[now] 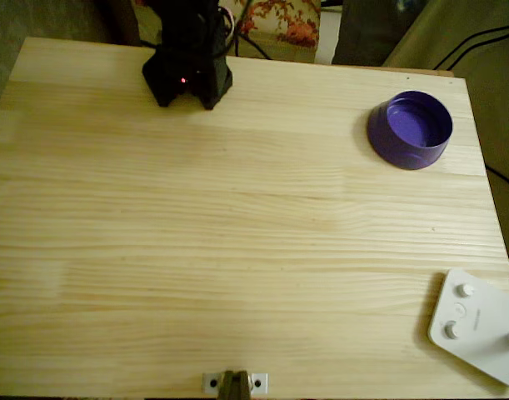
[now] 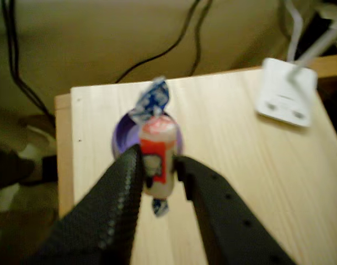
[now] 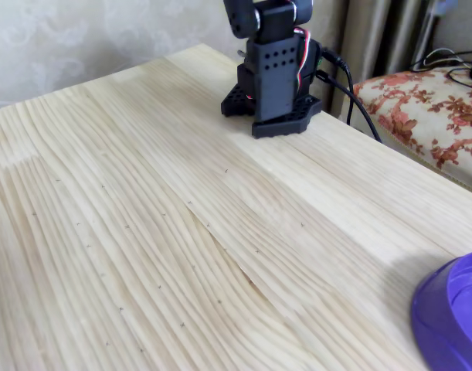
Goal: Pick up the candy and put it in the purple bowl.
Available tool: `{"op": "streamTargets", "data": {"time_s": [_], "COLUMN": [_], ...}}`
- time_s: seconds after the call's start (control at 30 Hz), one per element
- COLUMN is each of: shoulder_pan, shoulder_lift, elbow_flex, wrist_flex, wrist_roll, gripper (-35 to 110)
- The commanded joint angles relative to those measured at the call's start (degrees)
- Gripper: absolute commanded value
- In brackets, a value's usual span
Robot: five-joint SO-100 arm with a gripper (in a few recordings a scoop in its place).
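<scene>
In the wrist view my gripper is shut on the candy, a white and orange-red wrapped sweet with a bluish twisted end sticking up. Behind and below the candy lies the purple bowl, near the table's corner. The overhead view has the purple bowl at the table's far right, with nothing inside it. In the fixed view the purple bowl cuts in at the bottom right corner.
The arm's black base stands at the table's back edge, also seen as the base in the fixed view. A white device with round buttons lies at the front right corner. Cables hang behind the table.
</scene>
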Motion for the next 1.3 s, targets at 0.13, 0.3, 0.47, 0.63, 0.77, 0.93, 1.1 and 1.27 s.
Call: {"op": "streamTargets", "data": {"time_s": [0.13, 0.3, 0.47, 0.63, 0.77, 0.93, 1.1, 1.27], "shoulder_pan": [-4.6, -3.1, -1.5, -1.4, -1.6, -1.5, -1.5, -1.5], "shoulder_lift": [-13.9, -23.9, -32.2, -36.9, -39.6, -42.7, -44.4, -44.6], "elbow_flex": [-8.8, -14.6, -18.6, -19.2, -19.3, -20.3, -19.2, -17.7], "wrist_flex": [-7.6, -7.1, -7.4, -8.3, -9.0, -10.9, -12.2, -13.2], "wrist_roll": [-5.4, -5.7, -5.8, -5.4, -4.6, -2.6, -2.3, -2.3], "gripper": [0, 0, 0, 0, 0, 0, 0, 0]}}
